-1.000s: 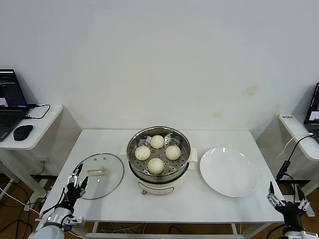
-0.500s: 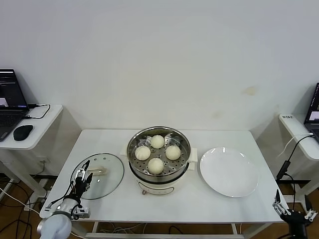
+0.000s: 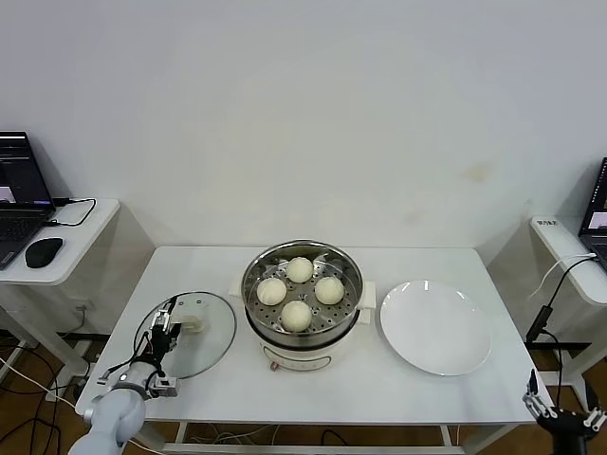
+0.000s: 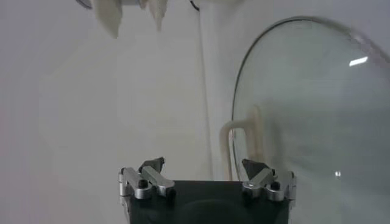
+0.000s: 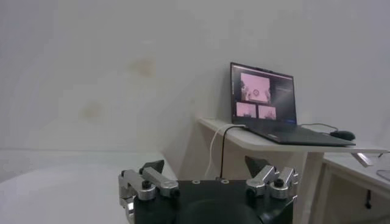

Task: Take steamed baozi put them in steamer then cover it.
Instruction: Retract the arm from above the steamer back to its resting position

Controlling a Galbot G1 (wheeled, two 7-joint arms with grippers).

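The four steamed baozi (image 3: 299, 292) sit in the steamer (image 3: 302, 305) at the table's centre. The left gripper (image 3: 163, 329), fingers apart, hovers over the cover (image 3: 194, 341) near the left edge. It should close squarely on the handle (image 3: 191, 325); the right gripper (image 3: 560, 414), open, waits off the right corner.

4 cream-white, smooth, round steamed baozi (image 3: 300, 293) are set apart on the perforated tray inside the steamer (image 3: 302, 301), a shiny round steel pot on a cream-white base with side handles, uncovered at the table's middle. The cover (image 3: 191, 333), clear glass with a metal rim and a cream oblong handle, is laid flat on the table to the steamer's left.
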